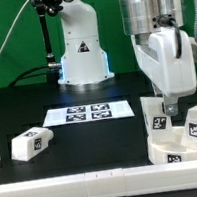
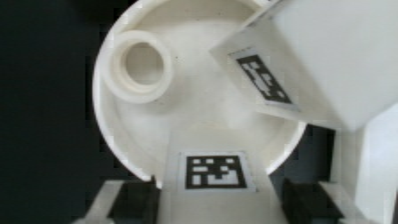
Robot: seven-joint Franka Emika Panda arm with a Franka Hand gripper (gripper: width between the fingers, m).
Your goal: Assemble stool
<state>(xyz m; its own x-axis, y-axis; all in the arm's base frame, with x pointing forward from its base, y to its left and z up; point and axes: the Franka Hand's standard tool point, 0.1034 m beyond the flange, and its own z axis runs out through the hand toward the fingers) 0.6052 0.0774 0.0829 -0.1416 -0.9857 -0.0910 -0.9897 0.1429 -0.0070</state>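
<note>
Gripper [image 1: 170, 111] closed on a tagged leg standing in seat [image 2: 169, 120]; one leg [image 2: 317, 70] just beside seat's hollow face, another leg [image 1: 32, 144] well apart from seat on bench [image 1: 93, 148].

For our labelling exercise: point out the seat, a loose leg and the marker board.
seat [image 2: 187, 115]: wrist view, inner face.
loose leg [image 1: 31, 144]: exterior view, middle of block.
marker board [image 1: 88, 113]: exterior view, its centre.
</note>
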